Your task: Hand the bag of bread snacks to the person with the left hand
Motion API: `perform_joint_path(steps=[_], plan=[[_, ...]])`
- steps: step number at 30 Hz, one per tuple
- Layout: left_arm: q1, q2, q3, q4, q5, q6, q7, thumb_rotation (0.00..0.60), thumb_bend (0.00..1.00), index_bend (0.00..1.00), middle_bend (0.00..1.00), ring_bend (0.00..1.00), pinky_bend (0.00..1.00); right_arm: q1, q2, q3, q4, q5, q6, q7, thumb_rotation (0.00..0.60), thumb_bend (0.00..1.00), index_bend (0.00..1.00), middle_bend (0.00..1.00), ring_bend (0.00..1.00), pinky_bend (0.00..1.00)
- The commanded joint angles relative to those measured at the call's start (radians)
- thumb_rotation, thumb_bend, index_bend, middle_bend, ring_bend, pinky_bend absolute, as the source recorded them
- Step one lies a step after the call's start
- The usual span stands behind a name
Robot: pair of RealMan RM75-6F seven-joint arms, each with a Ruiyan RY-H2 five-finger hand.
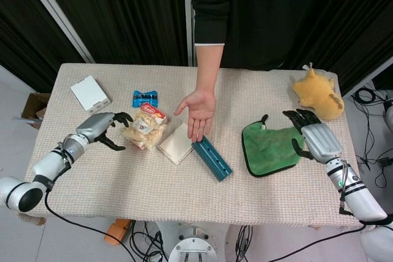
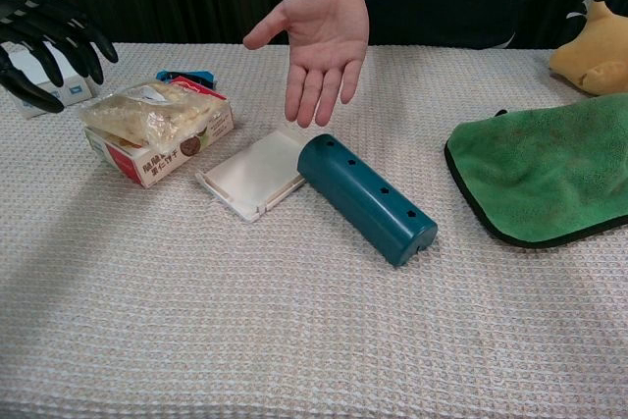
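Observation:
The bag of bread snacks (image 1: pixel 142 128) (image 2: pixel 149 113) is a clear packet of pale pieces lying on top of a red and white box (image 2: pixel 162 151). My left hand (image 1: pixel 105 128) (image 2: pixel 44 46) hovers just left of it, fingers spread and empty, not touching the bag. The person's hand (image 1: pixel 198 111) (image 2: pixel 319 41) is held out palm up above the table's middle. My right hand (image 1: pixel 313 134) hovers with fingers spread at the right edge of the green cloth (image 1: pixel 270 146) (image 2: pixel 545 174), holding nothing.
A teal perforated tube (image 1: pixel 212 158) (image 2: pixel 365 197) and a flat white case (image 1: pixel 177 142) (image 2: pixel 257 174) lie beside the box. A blue wrapper (image 1: pixel 145 97), a white box (image 1: pixel 90 93) and a yellow plush toy (image 1: pixel 317 93) sit toward the far edge.

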Motion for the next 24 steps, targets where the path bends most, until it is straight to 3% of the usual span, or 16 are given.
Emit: perform_joint_path(steps=[1,14,19,24], plan=[[0.000,0.000,0.000,0.000,-0.001,0.000,0.000,0.600,0.12,0.27,0.32,0.24,0.32,0.000,0.000,0.000,0.001,0.000,0.000,0.001,0.600,0.49,0.01,0.08,0.00,0.06],[-0.007,0.005,-0.008,-0.015,-0.009,0.023,0.024,0.600,0.12,0.27,0.32,0.24,0.32,-0.003,0.011,0.001,-0.007,-0.011,0.008,0.010,0.600,0.49,0.01,0.08,0.00,0.06],[0.031,-0.057,0.029,0.014,0.072,0.247,0.271,0.600,0.12,0.26,0.30,0.23,0.32,-0.016,0.008,-0.002,-0.004,-0.024,0.034,0.008,0.600,0.49,0.00,0.06,0.00,0.05],[0.055,-0.068,0.077,-0.020,0.103,0.356,0.523,0.600,0.12,0.22,0.24,0.18,0.29,-0.027,0.017,-0.010,-0.002,-0.027,0.043,-0.006,0.600,0.50,0.00,0.06,0.00,0.05]])
